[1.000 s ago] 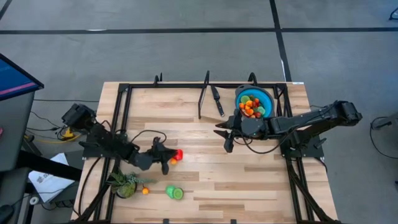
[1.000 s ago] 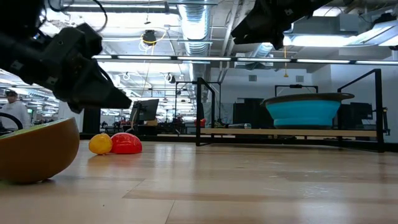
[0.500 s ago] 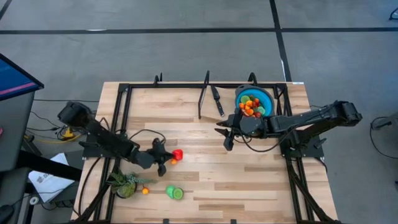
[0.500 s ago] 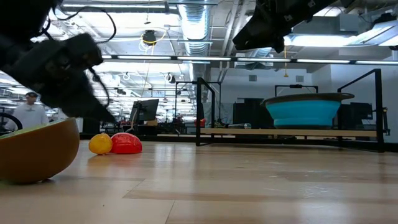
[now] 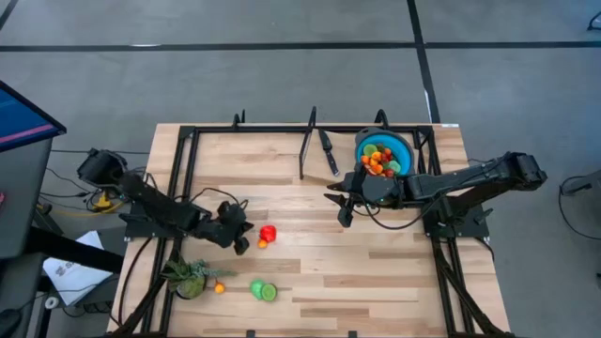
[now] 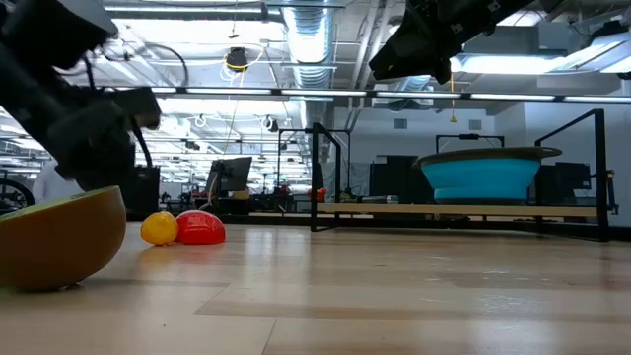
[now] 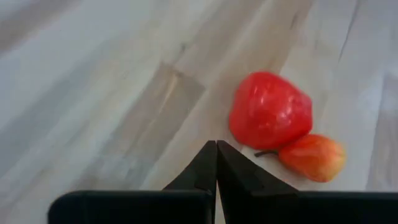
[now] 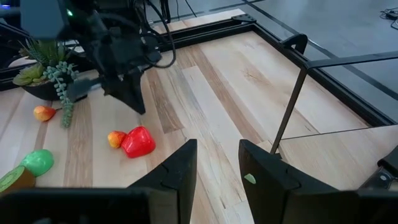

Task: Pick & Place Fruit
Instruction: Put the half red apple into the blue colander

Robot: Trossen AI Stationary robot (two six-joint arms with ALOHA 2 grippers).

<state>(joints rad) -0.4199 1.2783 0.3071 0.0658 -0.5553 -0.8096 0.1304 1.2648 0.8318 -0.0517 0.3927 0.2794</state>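
Observation:
A red fruit (image 5: 269, 233) and a small orange fruit (image 5: 262, 243) lie touching on the wooden table (image 5: 376, 272), left of centre. My left gripper (image 5: 242, 248) is shut and empty, its tips a little to the left of them; in its wrist view the joined tips (image 7: 216, 145) point beside the red fruit (image 7: 270, 111) and the orange fruit (image 7: 312, 157). My right gripper (image 5: 344, 220) hangs open and empty above the table in front of the blue bowl (image 5: 383, 153), which holds several fruits. Green fruits (image 5: 263, 291) and a small orange one (image 5: 220, 288) lie near the front.
A spiky potted plant (image 5: 188, 275) stands at the front left, close to my left arm. A black-handled knife (image 5: 327, 150) lies at the back beside the bowl. Black frame bars (image 5: 305, 141) run along the table's sides and back. Bare wood stretches across the middle and front right.
My left gripper has drawn back from the red fruit toward the table's left edge and has tipped from a flatter slant to point more steeply down. The red and orange fruits have stayed where they were.

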